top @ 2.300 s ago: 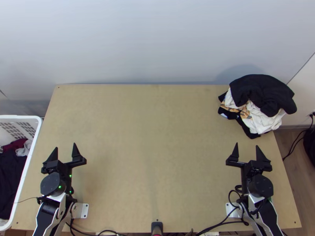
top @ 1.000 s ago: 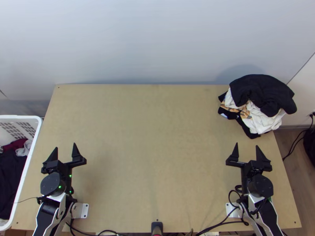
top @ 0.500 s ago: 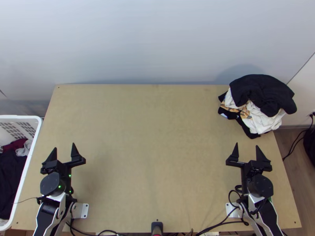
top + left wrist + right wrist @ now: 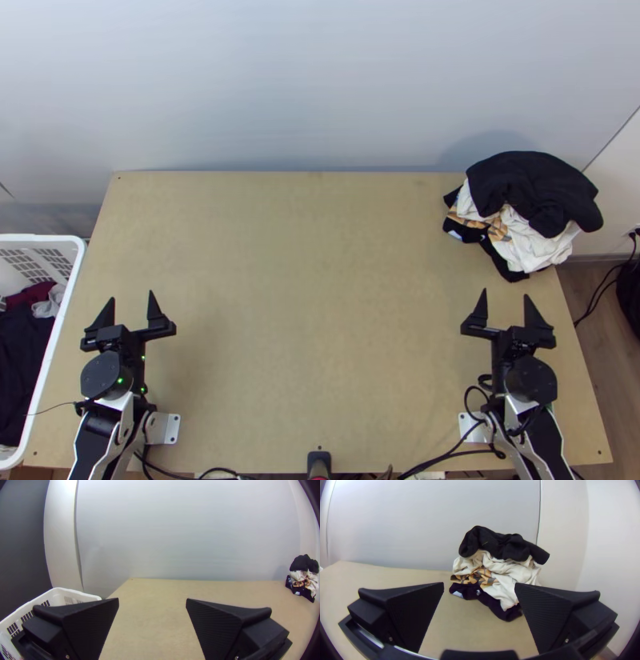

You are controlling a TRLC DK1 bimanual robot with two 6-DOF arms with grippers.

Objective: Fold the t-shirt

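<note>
Blk garment (image 4: pixel 534 184) atop clothes pile (image 4: pixel 520 224), bunched; prob. not the t-shirt to fold, can't confirm. Pile on surface (image 4: pixel 312 320). R tool (image 4: pixel 505 293) near pile, fingers wide apart, nothing gripped; L tool (image 4: pixel 130 295) same, well apart from pile. Step: pick-up, I judge. Best: L tool reaches into basket at left, takes a garment out, lays it on surface.

At lower left and lower right, the left arm (image 4: pixel 90 448) and right arm (image 4: pixel 544 442) mix white and black, with round black caps (image 4: pixel 99 374); green lights (image 4: pixel 120 381) dot the left. Left pincer (image 4: pixel 131 296) and right pincer (image 4: pixel 505 293): black, wedge-shaped, finely ribbed, with small screws (image 4: pixel 67 657).
</note>
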